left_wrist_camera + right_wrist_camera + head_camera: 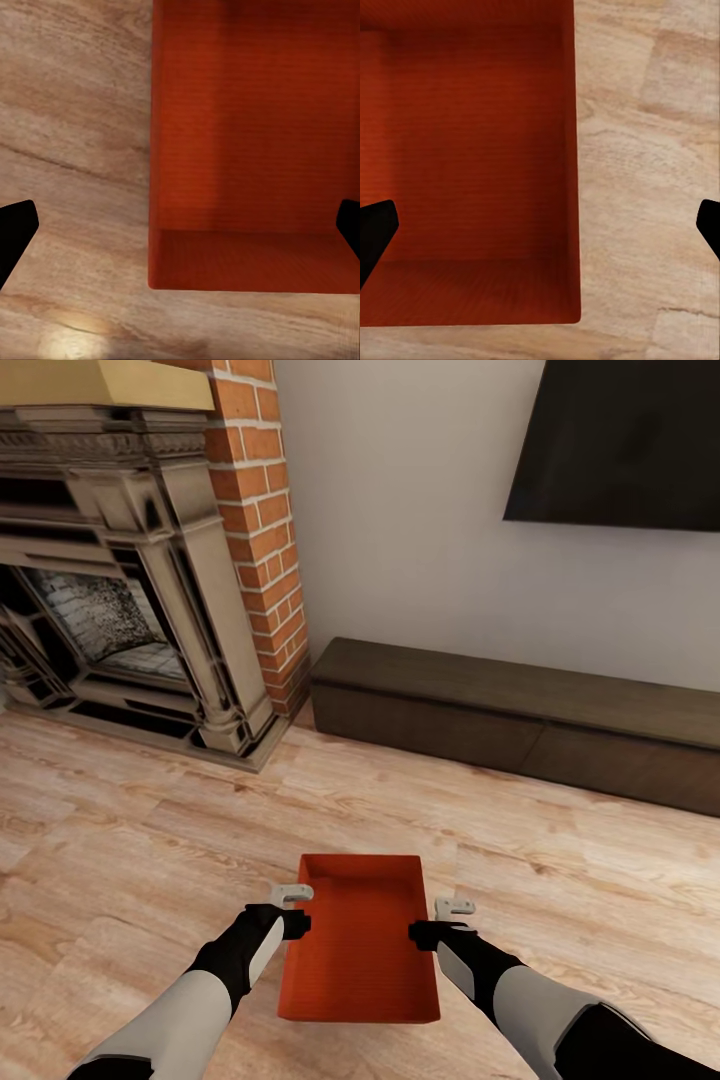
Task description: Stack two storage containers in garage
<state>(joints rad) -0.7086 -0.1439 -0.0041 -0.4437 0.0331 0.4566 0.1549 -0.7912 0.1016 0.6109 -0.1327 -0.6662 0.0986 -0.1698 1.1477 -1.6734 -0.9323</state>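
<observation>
Red brick frames the fireplace (130,630) at far left, and the plank floor (130,830) runs right to a low dark cabinet (520,720) under a black TV (620,445). Low in the middle an orange-red bin (360,940) sits between both arms. The left gripper (292,910) straddles its left wall with fingers spread, and the right gripper (440,922) is likewise spread across its right wall.

Even, diffuse rendered lighting throughout; no hard shadows are cast on the wood-plank floor (150,840). A soft glare patch is seen on the planks in the left wrist view. Container (360,945) interior is shaded darker toward its walls; edges slightly soft
</observation>
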